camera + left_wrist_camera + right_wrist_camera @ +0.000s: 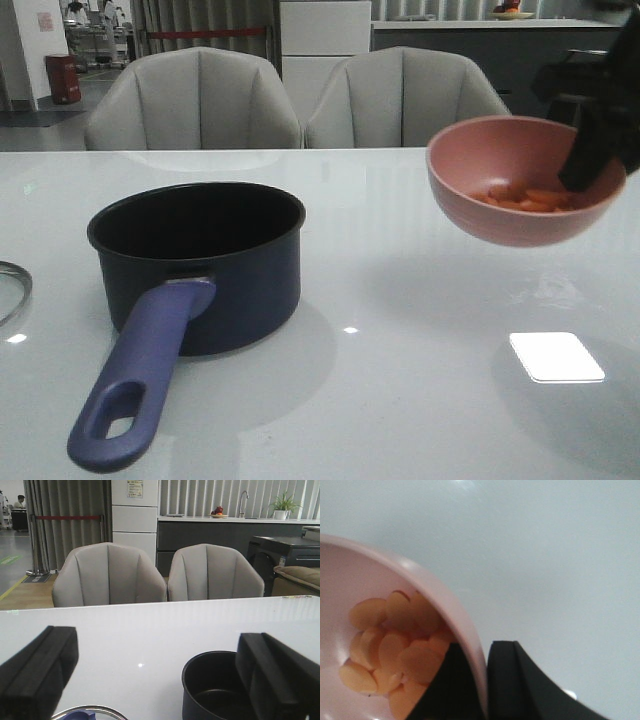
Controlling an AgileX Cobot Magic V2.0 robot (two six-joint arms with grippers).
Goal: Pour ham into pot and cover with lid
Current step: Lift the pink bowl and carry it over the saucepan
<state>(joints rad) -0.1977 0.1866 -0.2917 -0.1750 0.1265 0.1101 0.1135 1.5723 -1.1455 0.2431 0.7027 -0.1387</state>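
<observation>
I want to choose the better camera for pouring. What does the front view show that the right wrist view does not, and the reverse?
Only the front view shows the pot with its long handle, the edge of the lid and two chairs.

Only the right wrist view shows how the right gripper clamps the rim, one finger inside and one outside.

Both show the pink bowl lifted off the table, with the ham inside.

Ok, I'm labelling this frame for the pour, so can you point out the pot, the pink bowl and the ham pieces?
Dark navy round saucepan (215, 275): front view, on its outer side wall.
Salmon-pink round bowl (500, 222): front view, on its outer wall.
Thin flat orange ham pieces (390, 652): right wrist view, on the pile's middle.
</observation>
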